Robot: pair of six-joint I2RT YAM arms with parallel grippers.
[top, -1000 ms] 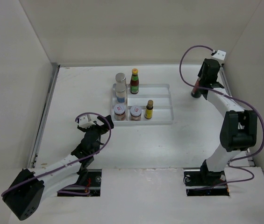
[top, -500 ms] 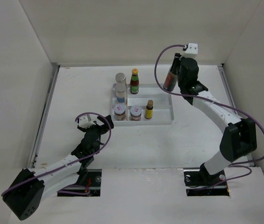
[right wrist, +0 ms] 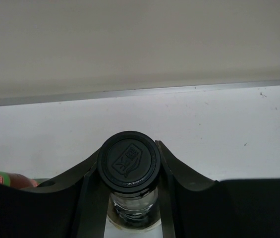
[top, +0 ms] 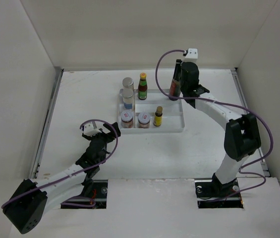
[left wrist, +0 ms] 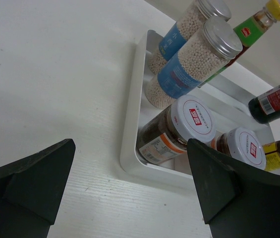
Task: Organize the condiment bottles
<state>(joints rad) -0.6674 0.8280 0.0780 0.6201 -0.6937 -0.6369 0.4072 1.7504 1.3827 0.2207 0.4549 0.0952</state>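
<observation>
Item: tall dark black-capped glass bottle (right wrist: 129,161), clamped in right tool (top: 179,87), apparently above the far right compartment of the white divided plastic tray (top: 169,130). Step: placing. Next: lower upright, release. Left tool (left wrist: 130,186) spread, empty.

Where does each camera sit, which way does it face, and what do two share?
Top external: above and behind the robot, looking down on the white table; left arm and right arm show, right hand shut on a tall dark black-capped bottle.
Left wrist: near the table, facing the white divided tray; the open left hand frames it.
Right wrist: above the bottle's cap, facing the far wall; its fingers flank the neck.
Shared: top and left wrist both show tray and bottle.
</observation>
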